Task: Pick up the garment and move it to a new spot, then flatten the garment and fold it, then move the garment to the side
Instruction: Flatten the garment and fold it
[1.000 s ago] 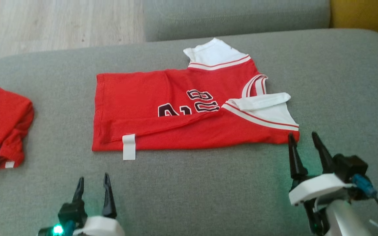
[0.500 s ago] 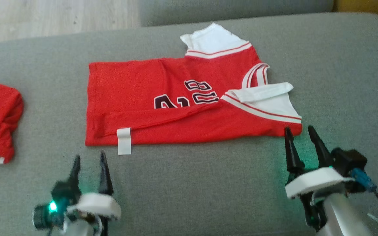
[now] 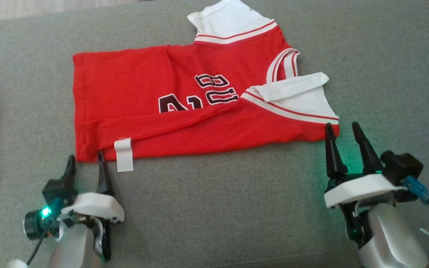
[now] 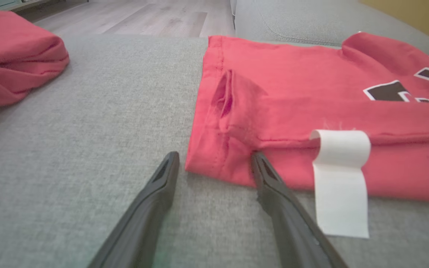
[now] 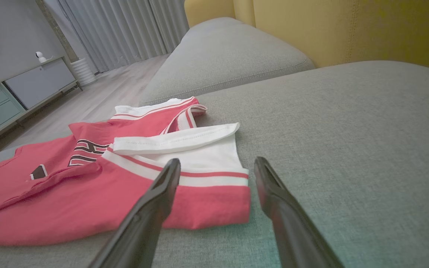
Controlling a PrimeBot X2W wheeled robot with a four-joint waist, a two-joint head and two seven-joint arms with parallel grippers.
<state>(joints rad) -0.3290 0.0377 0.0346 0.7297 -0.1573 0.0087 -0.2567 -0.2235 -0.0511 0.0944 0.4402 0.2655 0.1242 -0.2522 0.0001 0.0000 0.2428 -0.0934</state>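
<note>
left gripper [image 3: 85,156] advanced to garment [image 3: 143,93] hem corner | right gripper [image 3: 342,125] at sleeve corner | both jaws apart

Matt red cloth garment [image 3: 184,111] (fine mesh weave) on coarse-woven grey sofa [image 3: 237,208].

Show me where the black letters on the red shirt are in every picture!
Head view: black letters, upper middle, on the red shirt.
Left wrist view: far right edge.
Right wrist view: left of centre.
Shared landmark: the grey sofa cushion beneath the shirt.
</note>
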